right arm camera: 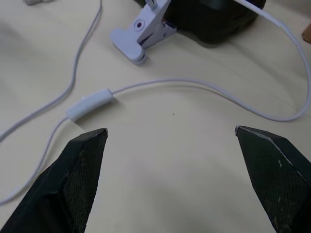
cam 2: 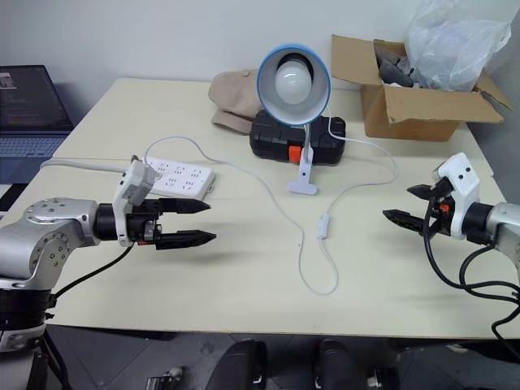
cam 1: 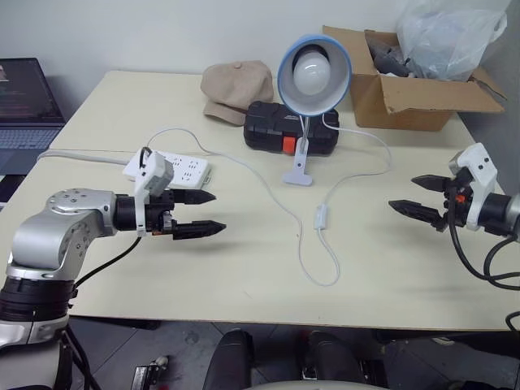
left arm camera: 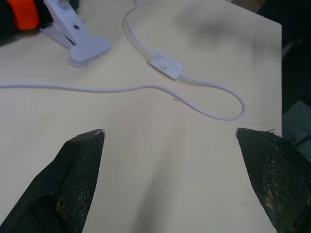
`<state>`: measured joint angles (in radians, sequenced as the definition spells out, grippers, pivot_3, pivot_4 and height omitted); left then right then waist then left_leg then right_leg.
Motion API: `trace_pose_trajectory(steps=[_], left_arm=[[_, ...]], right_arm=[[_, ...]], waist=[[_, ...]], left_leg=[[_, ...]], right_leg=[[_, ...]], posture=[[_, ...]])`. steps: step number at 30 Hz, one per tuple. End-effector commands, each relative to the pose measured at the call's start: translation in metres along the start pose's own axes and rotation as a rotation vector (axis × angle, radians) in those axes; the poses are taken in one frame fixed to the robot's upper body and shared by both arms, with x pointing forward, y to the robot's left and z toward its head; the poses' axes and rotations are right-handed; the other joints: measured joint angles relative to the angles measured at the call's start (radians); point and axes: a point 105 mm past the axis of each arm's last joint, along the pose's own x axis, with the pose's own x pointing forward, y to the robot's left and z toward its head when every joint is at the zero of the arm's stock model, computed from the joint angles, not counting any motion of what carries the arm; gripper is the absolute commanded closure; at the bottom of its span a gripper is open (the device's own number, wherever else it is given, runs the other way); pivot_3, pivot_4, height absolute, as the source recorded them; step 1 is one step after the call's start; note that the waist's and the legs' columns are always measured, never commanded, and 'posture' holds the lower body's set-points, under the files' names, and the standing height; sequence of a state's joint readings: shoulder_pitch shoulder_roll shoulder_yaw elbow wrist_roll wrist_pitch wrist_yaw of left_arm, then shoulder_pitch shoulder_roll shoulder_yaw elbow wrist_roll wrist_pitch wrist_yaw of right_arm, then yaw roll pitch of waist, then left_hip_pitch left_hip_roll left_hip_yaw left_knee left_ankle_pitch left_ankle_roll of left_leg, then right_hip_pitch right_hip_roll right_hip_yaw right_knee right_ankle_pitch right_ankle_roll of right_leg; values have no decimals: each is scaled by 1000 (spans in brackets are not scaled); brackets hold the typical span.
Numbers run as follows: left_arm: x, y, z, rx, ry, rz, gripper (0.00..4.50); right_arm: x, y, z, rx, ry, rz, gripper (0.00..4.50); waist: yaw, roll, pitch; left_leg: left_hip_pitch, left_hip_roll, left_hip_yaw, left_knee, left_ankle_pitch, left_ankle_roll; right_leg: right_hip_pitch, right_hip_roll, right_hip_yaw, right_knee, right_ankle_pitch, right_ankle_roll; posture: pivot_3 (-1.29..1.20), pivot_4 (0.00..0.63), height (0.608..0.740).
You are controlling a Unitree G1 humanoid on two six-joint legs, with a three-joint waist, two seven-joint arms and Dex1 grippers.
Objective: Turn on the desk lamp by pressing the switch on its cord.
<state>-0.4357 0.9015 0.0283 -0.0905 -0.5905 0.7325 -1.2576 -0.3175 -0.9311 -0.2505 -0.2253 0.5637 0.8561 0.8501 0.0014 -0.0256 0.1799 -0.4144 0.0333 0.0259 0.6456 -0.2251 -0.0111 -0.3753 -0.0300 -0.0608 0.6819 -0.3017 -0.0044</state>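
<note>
A pale cream table [cam 1: 162, 276] carries a scatter of items. Toward the far edge, the desk lamp [cam 1: 313, 73] stands upright on its white clamp base, its light-blue shade and globe bulb facing the camera, just in front of a black case [cam 1: 268, 130] with an orange latch. A tan cap [cam 1: 236, 88] lies beside the case. An open cardboard box [cam 1: 406, 93] holding a clear plastic bag sits at the far right corner. A white power strip [cam 1: 183, 169] rests at left. The cord [cam 1: 244, 166] loops loosely across the middle, the switch [cam 1: 321, 216] lying flat along it.
</note>
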Motion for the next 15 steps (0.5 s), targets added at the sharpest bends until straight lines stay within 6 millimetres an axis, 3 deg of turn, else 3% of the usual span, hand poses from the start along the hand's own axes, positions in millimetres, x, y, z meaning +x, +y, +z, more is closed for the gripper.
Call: trace_pose_trajectory(steps=[1, 8, 15], left_arm=[[4, -7, 15, 8, -15, -48, 0], [14, -20, 20, 28, -27, -149, 0], [27, -25, 16, 34, -31, -185, 0]], right_arm=[[11, 10, 11, 81, -14, 23, 87], [42, 24, -1, 347, 139, 30, 87], [82, 46, 2, 530, 180, 76, 87]], waist=[[0, 0, 0], [-3, 0, 0], [-3, 0, 0]], left_leg=[[0, 0, 0, 0, 0, 0], [-1, 0, 1, 0, 0, 0], [-2, 0, 3, 0, 0, 0]], right_leg=[[0, 0, 0, 0, 0, 0], [-2, 0, 1, 0, 2, -4], [-4, 0, 3, 2, 2, -4]], posture=[[0, 150, 740], [0, 150, 740], [0, 150, 740]])
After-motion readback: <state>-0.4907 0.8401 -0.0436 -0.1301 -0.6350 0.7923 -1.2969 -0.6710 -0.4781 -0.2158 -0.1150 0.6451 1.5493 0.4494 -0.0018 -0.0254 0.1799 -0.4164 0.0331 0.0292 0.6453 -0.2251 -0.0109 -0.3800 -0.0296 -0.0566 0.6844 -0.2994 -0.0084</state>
